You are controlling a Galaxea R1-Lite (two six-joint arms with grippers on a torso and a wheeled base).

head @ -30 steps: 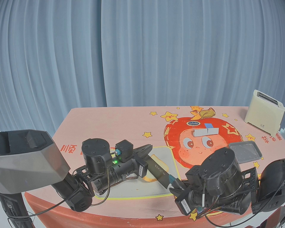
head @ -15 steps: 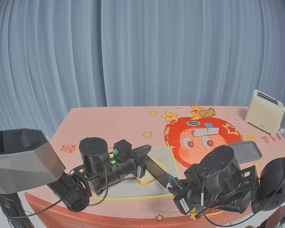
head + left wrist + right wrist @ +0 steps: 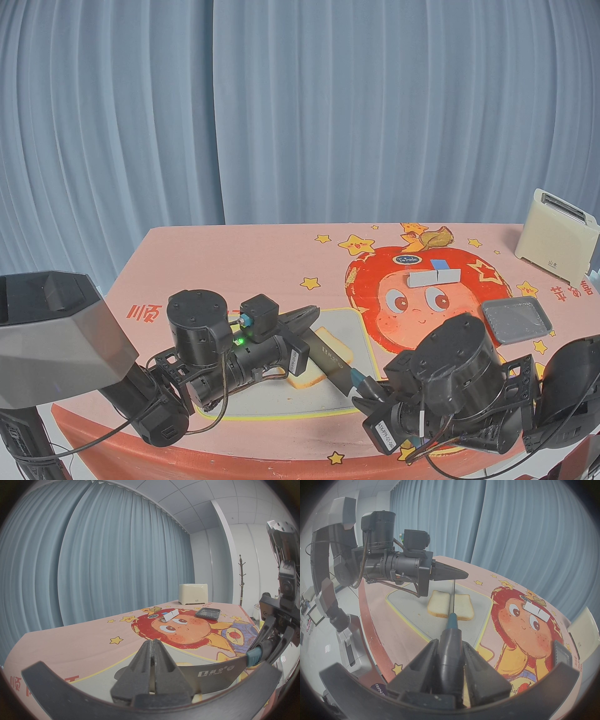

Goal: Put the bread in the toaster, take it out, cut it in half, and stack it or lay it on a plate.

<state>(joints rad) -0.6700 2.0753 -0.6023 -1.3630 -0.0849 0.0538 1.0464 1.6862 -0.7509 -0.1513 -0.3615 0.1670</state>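
Pale square bread slice (image 3: 440, 605) on grey cutting mat (image 3: 409, 605); judged soft, light (crust firmer), best gripped at crust edge. Steel knife (image 3: 215, 675) clamped by right jaws, blade across slice; left jaws closed empty above.

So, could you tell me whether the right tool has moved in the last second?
Yes: the right tool, gripping the knife, has pulled slightly back and to the left, away from the plate.

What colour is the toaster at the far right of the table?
The toaster is cream-white. The head view shows it best.
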